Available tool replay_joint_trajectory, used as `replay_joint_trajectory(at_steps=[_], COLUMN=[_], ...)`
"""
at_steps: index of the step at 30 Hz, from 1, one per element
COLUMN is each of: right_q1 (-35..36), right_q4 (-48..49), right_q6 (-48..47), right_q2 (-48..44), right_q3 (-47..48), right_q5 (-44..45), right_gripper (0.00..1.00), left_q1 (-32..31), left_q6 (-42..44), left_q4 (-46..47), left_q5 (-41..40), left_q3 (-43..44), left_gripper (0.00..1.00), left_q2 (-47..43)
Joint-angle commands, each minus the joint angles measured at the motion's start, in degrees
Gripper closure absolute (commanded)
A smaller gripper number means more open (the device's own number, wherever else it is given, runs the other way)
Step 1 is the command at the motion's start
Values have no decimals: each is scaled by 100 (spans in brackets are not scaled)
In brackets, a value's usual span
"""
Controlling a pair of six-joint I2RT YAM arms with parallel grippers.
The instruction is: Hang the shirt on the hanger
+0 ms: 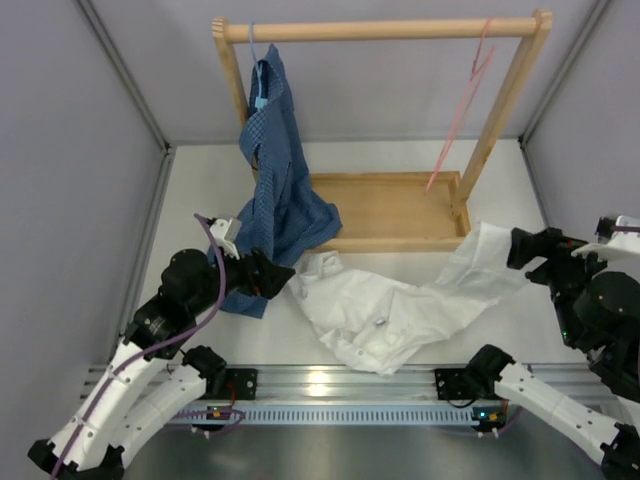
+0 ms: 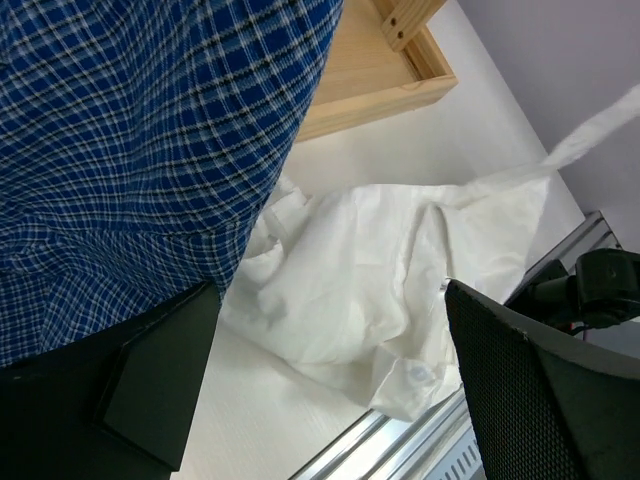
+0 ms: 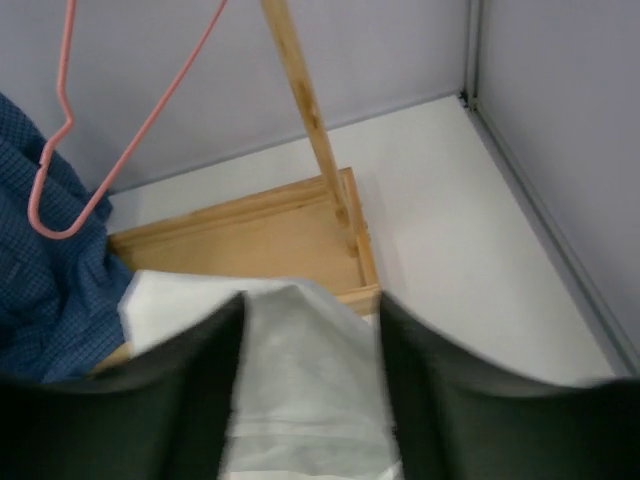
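The white shirt (image 1: pixel 390 310) lies crumpled on the table in front of the wooden rack, and one sleeve stretches right and up to my right gripper (image 1: pixel 518 250). In the right wrist view the cloth (image 3: pixel 300 390) fills the gap between the parted fingers of that gripper (image 3: pixel 310 305); it is open and blurred. The pink hanger (image 1: pixel 458 122) hangs tilted from the right end of the rack's bar and shows in the right wrist view (image 3: pixel 150 118) at upper left. My left gripper (image 1: pixel 283 277) stands wide open at the shirt's left edge, over the cloth (image 2: pixel 350 270), holding nothing (image 2: pixel 330 290).
A blue checked shirt (image 1: pixel 275 190) hangs from a light blue hanger (image 1: pixel 258 95) at the rack's left end and drapes down beside my left gripper. The rack (image 1: pixel 380 30) stands on a wooden tray base (image 1: pixel 390 210). An aluminium rail (image 1: pixel 340 385) runs along the near edge. Grey walls close in both sides.
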Motion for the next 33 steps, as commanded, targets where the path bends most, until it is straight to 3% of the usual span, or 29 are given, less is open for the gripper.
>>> replay_joint_trajectory(at_steps=[1,6,9,10,13,15,18,20,22,27,29,32,33], right_q1=[-55,-55,-55,-47,58,155,191,357,585,613,613,613,621], right_q4=[-596,-491,219,457,1231,1573,2108,2400,2463,2656,2674,2796,2797], right_q6=[-311,-636,-803,-786,-453,-156,380,566,646,602,594,524,515], right_q2=[282,1011,1328,1424,1811,1890,1934,2126,2355,3427,3796,3956,3930], right_q3=[250,-189,-636,-812,-1541,-2086,-2719,-3106,-3212,-3222,-3187,-3160,-3143], right_q5=[-522,-1692,-3158,-4155,-5059,-4966,-5061,-5194,-4653,-4124,-3894,-3744,-3656], right_gripper=[1,1,1,1,7,9,20,23,23,30,44,73,91], left_q1=[-197,-583,-1259,-1766,-2954,-3569,-4659,-4776,-4829,-4996,-5058,-5084,-5084], left_q6=[-123,-254,-394,-456,-746,-1078,-1807,-2247,-2503,-2601,-2566,-2435,-2399], left_q4=[415,380,354,353,345,240,-243,-280,-236,291,379,608,704], left_q5=[71,-87,-841,-1148,-2353,-3289,-4207,-4245,-4219,-3885,-3885,-3780,-3762], left_q3=[-180,-355,-505,-514,-401,-252,65,110,110,303,373,338,295], left_gripper=[2,2,2,2,2,2,2,2,2,2,2,3,4], left_q2=[22,162,591,707,1199,1706,2471,2824,3360,4397,4478,4417,4373])
